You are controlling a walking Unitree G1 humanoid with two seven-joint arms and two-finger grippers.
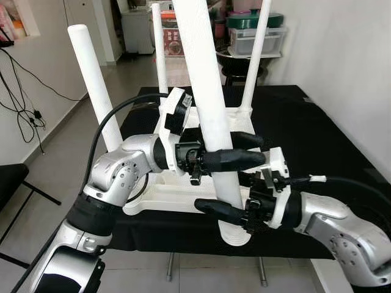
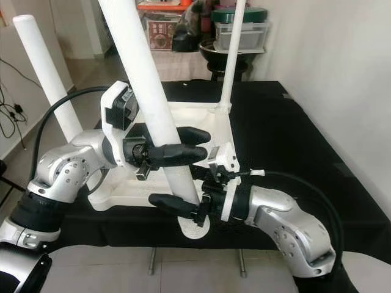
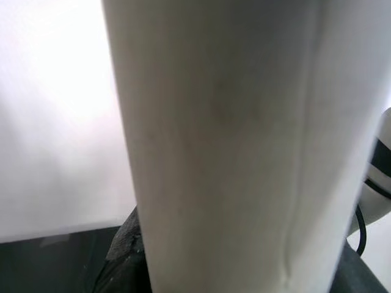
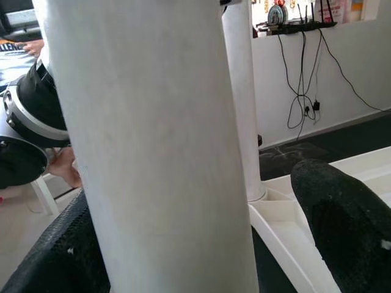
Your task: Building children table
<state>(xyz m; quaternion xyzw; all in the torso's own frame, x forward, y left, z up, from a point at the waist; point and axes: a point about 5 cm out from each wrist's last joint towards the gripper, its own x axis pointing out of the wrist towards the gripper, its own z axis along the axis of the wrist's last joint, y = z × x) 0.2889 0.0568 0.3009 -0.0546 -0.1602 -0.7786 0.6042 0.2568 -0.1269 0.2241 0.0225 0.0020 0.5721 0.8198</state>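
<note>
Here is the white children's table (image 1: 183,189), lying upside down on the black bench (image 1: 317,140), its underside frame facing up. Four white legs are in play. The near table leg (image 1: 211,104) is the thick one front and centre, held up in the air, its round foot (image 1: 235,235) hanging free in front of the near edge of the bench.

Both arms are on that leg. The left pincer (image 1: 241,149) comes in from the left, higher up the leg, one black finger crossing in front of it and the other passing behind, so it is closed around the near table leg. In the left wrist view the leg (image 3: 226,146) sits tight against the camera.

Lower down, the right pincer (image 1: 229,198) reaches in from the right, just above the foot. One finger (image 1: 217,210) lies across the near side of the leg, the other sits on the far side. The right wrist view shows the leg (image 4: 153,152) between the two black fingers (image 4: 342,213), so this pincer is open around the same leg.

Off to the left stands the left leg (image 1: 91,79), and two thinner-looking far legs (image 1: 160,49) stand up at the back.
</note>
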